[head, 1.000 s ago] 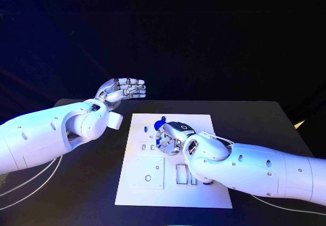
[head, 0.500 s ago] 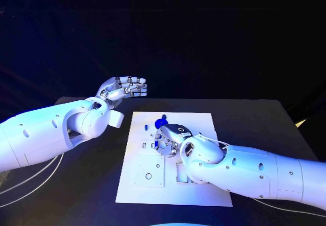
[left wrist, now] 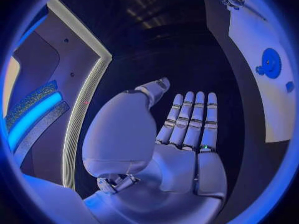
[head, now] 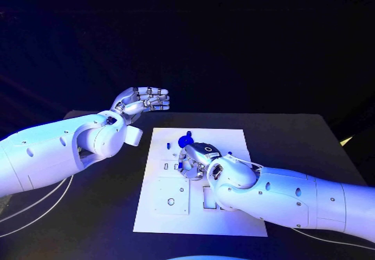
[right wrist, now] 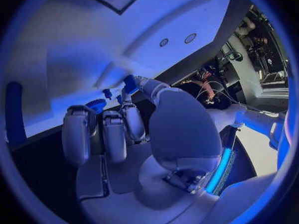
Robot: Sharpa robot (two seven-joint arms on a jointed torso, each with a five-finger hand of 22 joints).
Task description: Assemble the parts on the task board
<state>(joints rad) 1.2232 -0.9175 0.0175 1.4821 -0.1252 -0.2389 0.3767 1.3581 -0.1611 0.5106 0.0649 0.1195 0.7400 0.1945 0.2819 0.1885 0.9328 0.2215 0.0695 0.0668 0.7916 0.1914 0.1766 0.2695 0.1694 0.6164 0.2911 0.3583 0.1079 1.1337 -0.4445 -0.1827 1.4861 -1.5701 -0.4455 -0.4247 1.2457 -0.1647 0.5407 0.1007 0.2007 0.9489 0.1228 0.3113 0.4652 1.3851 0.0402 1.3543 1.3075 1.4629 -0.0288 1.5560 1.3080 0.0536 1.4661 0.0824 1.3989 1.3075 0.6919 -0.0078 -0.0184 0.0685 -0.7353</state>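
Observation:
The white task board (head: pixel 238 219) lies in the middle of the black table. A round blue part (head: pixel 185 141) stands near its far end, with a small blue piece (head: pixel 187 134) just behind it. My right hand (head: pixel 195 161) hangs over the board right beside the round part, fingers curled down. In the right wrist view its thumb and a finger pinch a small blue part (right wrist: pixel 129 83) close to the board (right wrist: pixel 81 45), near the round part (right wrist: pixel 96 104). My left hand (head: pixel 143 101) is raised beyond the board's far left corner and holds nothing; its fingers (left wrist: pixel 190 117) lie straight, side by side.
The board carries a square white plate (head: pixel 171 198) with a hole and rectangular slots (head: pixel 208 198) near my right forearm. Black table (head: pixel 297 141) surrounds the board on both sides. In the left wrist view the board (left wrist: pixel 255 30) and round part (left wrist: pixel 269 63) lie off to one side.
My right forearm has swung a little towards the board's middle while its hand stays at the round part. The left hand has stayed where it was.

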